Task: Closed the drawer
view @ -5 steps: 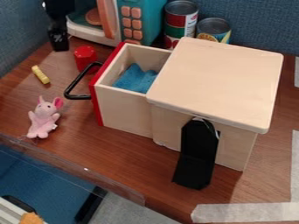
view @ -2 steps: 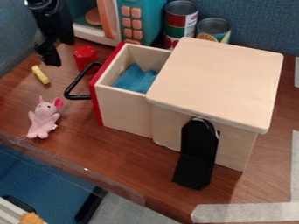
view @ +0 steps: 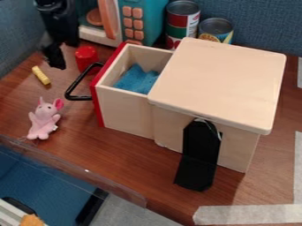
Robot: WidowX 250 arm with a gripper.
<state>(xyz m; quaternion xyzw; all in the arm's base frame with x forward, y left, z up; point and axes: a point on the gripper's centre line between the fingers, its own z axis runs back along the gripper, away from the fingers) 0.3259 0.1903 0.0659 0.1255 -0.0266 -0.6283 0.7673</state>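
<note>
Note a slight shift of the tool (view: 54, 59) to the right and nearer since the earlier frame, over the far left of the worktop (view: 126, 154); note no change in the drawer (view: 125, 108). Count the closing as wholly undone, then. See the drawer well out from the left side of the box (view: 218, 79), front (view: 97, 108) and handle (view: 80, 98) to the left, with a blue cloth (view: 137, 80) lying inside, below the rim and so probably no bar to shutting. Find no contact yet between tool and handle, or between tool and front. Cannot tell how wide open the tool is; can make out nothing held.

Reckon the approach as partly made, given a place already on the handle side, just left of the red cup (view: 87, 59). Leave for later, by the look of things, a move nearer and right to the front, then a steady push right to bring the front flush with the box. Take care around the handle, likely to snag or skew the push, and around the red cup, close by the front's far end. Expect less trouble from the pink mouse (view: 43, 119) and yellow stick (view: 40, 75), both farther left, outside the drawer's path.
</note>
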